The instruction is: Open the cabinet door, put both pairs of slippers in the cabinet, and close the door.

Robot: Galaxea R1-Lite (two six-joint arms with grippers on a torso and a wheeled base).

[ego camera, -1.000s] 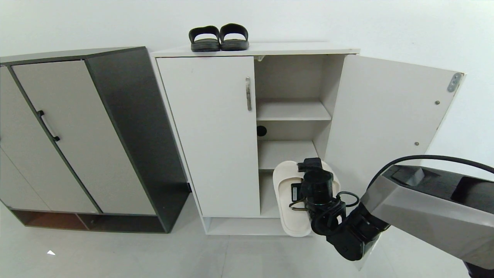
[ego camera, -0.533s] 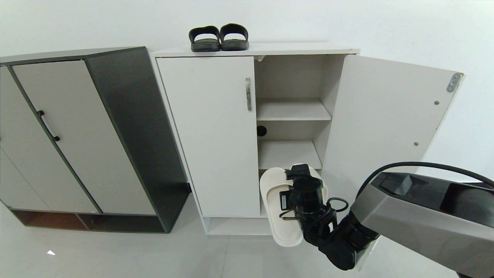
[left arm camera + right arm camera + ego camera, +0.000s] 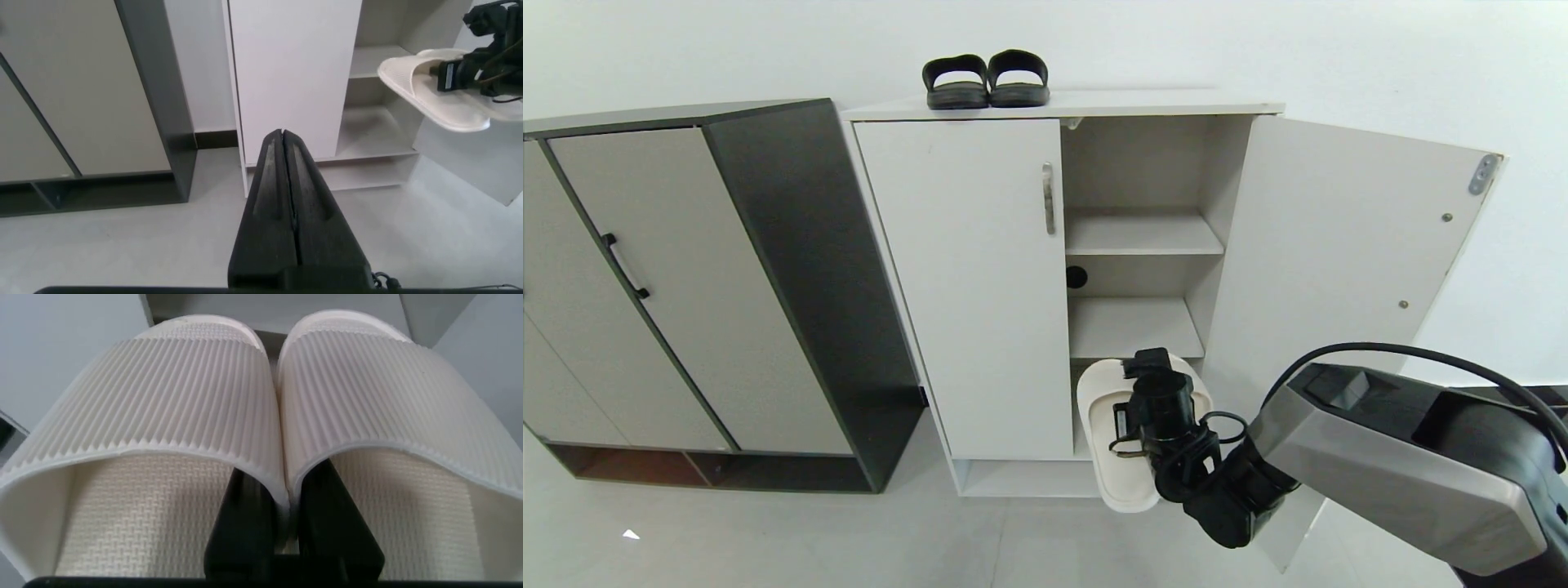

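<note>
A pair of white slippers (image 3: pixel 1104 441) hangs in front of the lowest compartment of the white cabinet (image 3: pixel 1062 104), whose right door (image 3: pixel 1339 245) stands wide open. My right gripper (image 3: pixel 1150 390) is shut on them. In the right wrist view its fingers (image 3: pixel 245 527) pinch the two inner strap edges of the white slippers (image 3: pixel 188 400) together. A pair of black slippers (image 3: pixel 986 80) sits on the cabinet top, at its left. My left gripper (image 3: pixel 282 139) is shut on nothing, low above the floor facing the cabinet, with the white slippers (image 3: pixel 433 90) off to one side.
The cabinet's left door (image 3: pixel 972 286) is closed, with a metal handle (image 3: pixel 1048 198). Inside are two bare shelves (image 3: pixel 1135 327). A grey and dark cabinet (image 3: pixel 686 286) stands close on the left. Open floor (image 3: pixel 849 539) lies in front.
My right arm has carried the white slippers to the left and slightly down, bringing them in front of the cabinet's lower opening. The left gripper's earlier position is not shown.
</note>
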